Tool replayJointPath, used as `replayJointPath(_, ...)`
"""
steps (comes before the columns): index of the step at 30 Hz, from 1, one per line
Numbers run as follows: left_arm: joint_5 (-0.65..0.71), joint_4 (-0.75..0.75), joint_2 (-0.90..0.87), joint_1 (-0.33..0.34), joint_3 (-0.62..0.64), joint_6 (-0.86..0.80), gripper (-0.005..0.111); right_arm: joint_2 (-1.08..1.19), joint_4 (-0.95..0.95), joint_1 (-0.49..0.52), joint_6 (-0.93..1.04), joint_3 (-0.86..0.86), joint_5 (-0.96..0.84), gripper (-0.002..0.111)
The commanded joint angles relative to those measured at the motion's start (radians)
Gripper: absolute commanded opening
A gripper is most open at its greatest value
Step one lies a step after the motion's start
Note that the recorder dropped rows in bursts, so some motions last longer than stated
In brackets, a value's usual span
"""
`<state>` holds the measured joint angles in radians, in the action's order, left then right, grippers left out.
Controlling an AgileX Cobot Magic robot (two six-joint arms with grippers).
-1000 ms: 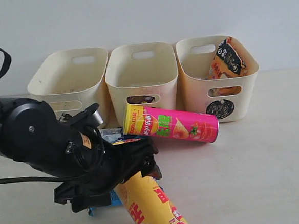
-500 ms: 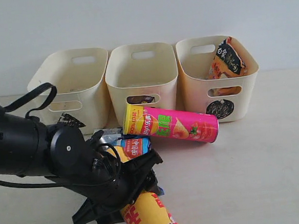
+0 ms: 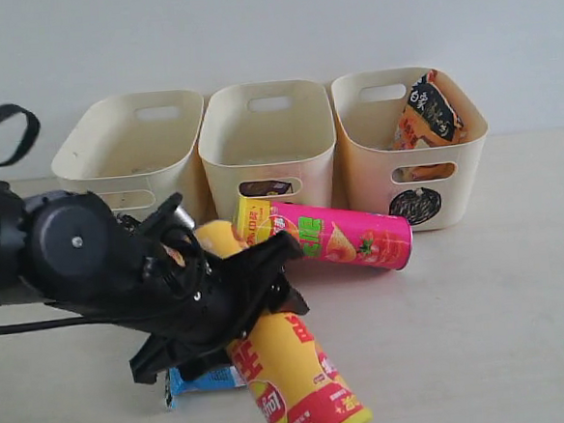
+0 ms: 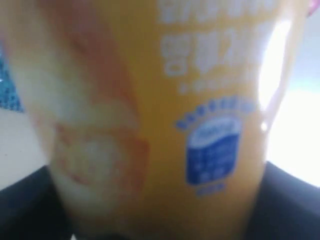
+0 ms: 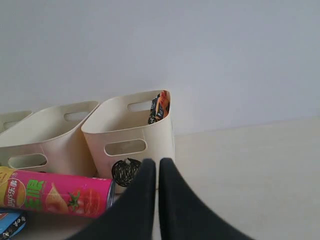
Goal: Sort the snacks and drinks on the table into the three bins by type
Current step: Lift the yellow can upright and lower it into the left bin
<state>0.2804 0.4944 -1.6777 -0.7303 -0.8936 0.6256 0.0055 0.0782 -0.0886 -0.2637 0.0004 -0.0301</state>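
Note:
My left gripper is shut on the yellow chip tube, which hangs tilted with its far end raised. That tube fills the left wrist view, blurred. The pink chip tube lies on the table in front of the middle bin and the right bin. An orange-black bag stands in the right bin, which bears a black circle. The left bin is at the back left. A blue bag lies under my left arm. My right gripper is shut and empty, well away from the right bin.
A dark item shows through the middle bin's slot. The pink tube lies well beyond my right gripper's fingers. A pale wall rises behind the bins. Bare table stretches to the right of the tubes.
My left gripper closed on the yellow tube and raised it, so its far end now stands in front of the pink tube's end. The blue bag beneath is still mostly hidden. The right gripper stayed shut.

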Motion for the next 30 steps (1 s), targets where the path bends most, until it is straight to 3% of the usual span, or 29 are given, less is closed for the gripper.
replayJointPath(1,-0.016,0.004,0.127,0.001,0.004,-0.057,0.004,-0.005,0.009,-0.002,0.006,0.0,0.001,0.0)
replayJointPath(6,-0.018,0.002,0.253,0.001,0.004,-0.239,0.004,-0.005,0.009,-0.002,0.006,0.0,0.001,0.0)
replayJointPath(9,0.02,-0.15,0.347,0.01,-0.001,-0.335,0.004,-0.005,0.009,-0.002,0.006,0.0,0.001,0.0)
replayJointPath(12,0.161,-0.412,0.402,0.081,-0.065,-0.335,0.004,-0.005,0.009,-0.002,0.006,0.0,0.001,0.0)
replayJointPath(16,0.271,-0.617,0.409,0.206,-0.193,-0.335,0.004,-0.005,0.009,-0.002,0.005,0.0,-0.001,0.0)
replayJointPath(23,0.152,-0.77,0.384,0.349,-0.302,-0.328,0.004,-0.005,0.009,-0.002,0.005,0.0,-0.001,0.0)
replayJointPath(30,-0.071,-0.776,0.266,0.459,-0.329,-0.328,0.004,-0.005,0.009,-0.002,0.004,0.0,0.002,0.0)
